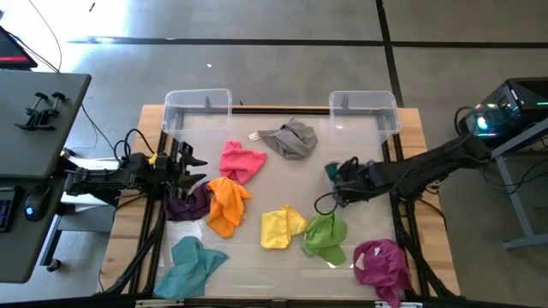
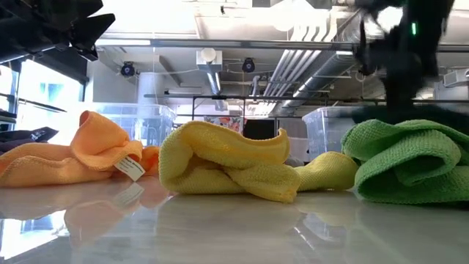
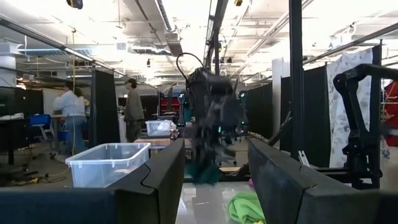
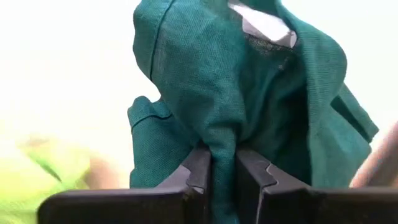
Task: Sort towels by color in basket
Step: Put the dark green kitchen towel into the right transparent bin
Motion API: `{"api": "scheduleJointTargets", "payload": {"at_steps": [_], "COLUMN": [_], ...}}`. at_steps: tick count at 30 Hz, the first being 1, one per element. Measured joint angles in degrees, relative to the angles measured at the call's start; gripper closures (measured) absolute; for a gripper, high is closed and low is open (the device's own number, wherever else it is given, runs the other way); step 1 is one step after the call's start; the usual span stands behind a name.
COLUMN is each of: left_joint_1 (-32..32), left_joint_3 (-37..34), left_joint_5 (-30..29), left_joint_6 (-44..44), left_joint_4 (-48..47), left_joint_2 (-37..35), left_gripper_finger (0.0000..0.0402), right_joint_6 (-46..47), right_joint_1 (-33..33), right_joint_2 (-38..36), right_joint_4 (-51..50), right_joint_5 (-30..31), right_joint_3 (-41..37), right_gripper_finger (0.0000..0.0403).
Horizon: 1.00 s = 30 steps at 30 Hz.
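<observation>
Bare tabletop (image 1: 355,150) lay open between the grey towel (image 1: 292,138) and the right bin (image 1: 364,113). Pink (image 1: 241,161), orange (image 1: 227,204), yellow (image 1: 282,227) and lime (image 1: 326,237) towels crowded the middle. The right gripper (image 1: 338,181), clamping the dark green towel (image 4: 249,99), blocked the right side.

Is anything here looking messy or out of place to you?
The towels lie crumpled and scattered over the table, none folded, and both clear bins look empty. The purple towel is half hidden beside the orange towel. The right gripper pinches a dark green towel; nothing looks damaged.
</observation>
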Motion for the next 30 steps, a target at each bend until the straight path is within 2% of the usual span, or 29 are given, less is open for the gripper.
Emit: {"api": "scheduleJointTargets", "payload": {"at_steps": [4, 8, 11, 15, 20, 25, 27, 30], "left_joint_1": [0.0, 0.0, 0.0, 0.0, 0.0, 0.0, 0.0, 0.0], "left_joint_3": [0.0, 0.0, 0.0, 0.0, 0.0, 0.0, 0.0, 0.0], "left_joint_5": [0.0, -0.1, -0.1, -0.1, -0.2, -0.1, -0.1, -0.1], "left_joint_6": [0.0, 0.0, 0.0, 0.0, 0.9, 0.5, 0.5, 0.8], "left_joint_4": [0.3, 0.6, 0.9, 1.9, 2.2, 1.7, 1.7, 1.7], "left_joint_2": [0.0, 0.0, 0.0, 0.0, 0.0, 0.0, 0.0, 0.0], "left_gripper_finger": [0.0239, 0.0239, 0.0239, 0.0239, 0.0239, 0.0239, 0.0239, 0.0239], "right_joint_6": [1.5, -3.3, -9.9, -21.5, -39.8, -59.5, -61.8, -60.6], "right_joint_1": [3.2, 1.3, -3.9, -15.9, -35.6, -53.6, -58.7, -64.5], "right_joint_2": [0.0, -0.2, -0.3, -0.7, -0.7, -0.6, -0.6, 0.3], "right_joint_4": [-10.2, -14.1, -15.6, -15.3, -11.3, -0.2, 5.5, 9.5], "right_joint_5": [13.8, 23.9, 27.2, 27.8, 20.7, 6.1, 0.7, -4.7], "right_joint_3": [9.6, 18.0, 22.5, 25.1, 22.8, 16.1, 13.8, 12.1], "right_gripper_finger": [0.0372, 0.0372, 0.0372, 0.0372, 0.0372, 0.0366, 0.0365, 0.0363]}}
